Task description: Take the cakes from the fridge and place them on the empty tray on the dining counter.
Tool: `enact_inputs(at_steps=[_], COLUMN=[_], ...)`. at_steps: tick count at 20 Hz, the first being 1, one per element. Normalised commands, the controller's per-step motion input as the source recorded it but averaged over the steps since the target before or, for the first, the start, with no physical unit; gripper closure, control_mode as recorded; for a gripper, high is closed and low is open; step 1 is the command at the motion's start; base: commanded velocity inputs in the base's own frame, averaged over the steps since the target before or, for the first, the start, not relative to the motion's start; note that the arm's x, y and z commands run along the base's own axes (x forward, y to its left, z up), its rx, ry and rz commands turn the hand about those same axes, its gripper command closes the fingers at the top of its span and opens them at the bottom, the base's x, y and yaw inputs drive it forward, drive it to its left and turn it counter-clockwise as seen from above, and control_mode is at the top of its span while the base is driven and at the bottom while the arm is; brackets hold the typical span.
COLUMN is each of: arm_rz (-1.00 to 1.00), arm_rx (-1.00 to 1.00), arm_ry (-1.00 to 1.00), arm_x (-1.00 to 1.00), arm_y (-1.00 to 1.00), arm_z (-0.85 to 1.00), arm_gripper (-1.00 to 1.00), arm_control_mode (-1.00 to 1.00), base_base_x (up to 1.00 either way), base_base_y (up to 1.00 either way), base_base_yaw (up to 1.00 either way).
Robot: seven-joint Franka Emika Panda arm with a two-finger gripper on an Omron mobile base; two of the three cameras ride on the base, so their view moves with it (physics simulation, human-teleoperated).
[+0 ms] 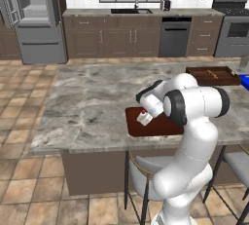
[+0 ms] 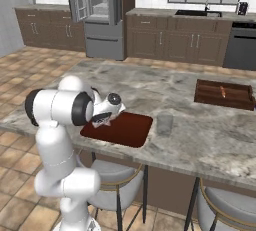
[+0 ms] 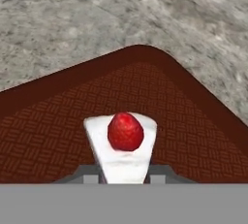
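Kitchen: brown cabinets ran along the far wall, with a sink (image 1: 130,10) under the window and a dishwasher (image 1: 174,36) to its right.
Counter (image 1: 92,102): marbled grey-and-beige stone, it stood in the foreground with grey stools (image 2: 116,182) tucked under its near edge.
Tray (image 2: 127,130): reddish-brown and flat with a low rim, it lay on the counter near that near edge.
Gripper (image 1: 144,118): it hung low over the tray's far-left part, its fingers closed narrow on the white cake.
White cake (image 3: 123,143): a white wedge with a red berry on top, it sat pinched between the fingertips over the tray's woven floor; whether it touched the floor could not be told.
Fridge (image 2: 97,15): grey, it stood at the far wall well beyond the tray, both upper doors swung open on pale shelves.
Dark tray (image 2: 224,94): deeper and sectioned, it lay on the counter well to the right of the tray.
Glass (image 2: 164,124): a grey tumbler, it stood upright just right of the tray.
Blue tray (image 1: 244,80): only a corner showed, beyond the dark tray at the counter's right end.
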Motion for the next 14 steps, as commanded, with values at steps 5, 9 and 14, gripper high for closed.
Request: enact_inputs(at_steps=[5, 9, 14], arm_rz=[0.01, 0.01, 0.00], arm_rx=[0.00, 0.00, 0.00], arm_ry=[0.00, 0.00, 0.00], arm_x=[0.37, 0.34, 0.12], arm_y=[0.00, 0.00, 0.00], arm_z=[-0.29, -0.30, -0.34], arm_gripper=[1.00, 1.00, -1.00], arm_control_mode=[-1.00, -1.00, -1.00], base_base_x=[0.00, 0.00, 0.00], base_base_y=[0.00, 0.00, 0.00], base_base_yaw=[0.00, 0.00, 0.00])
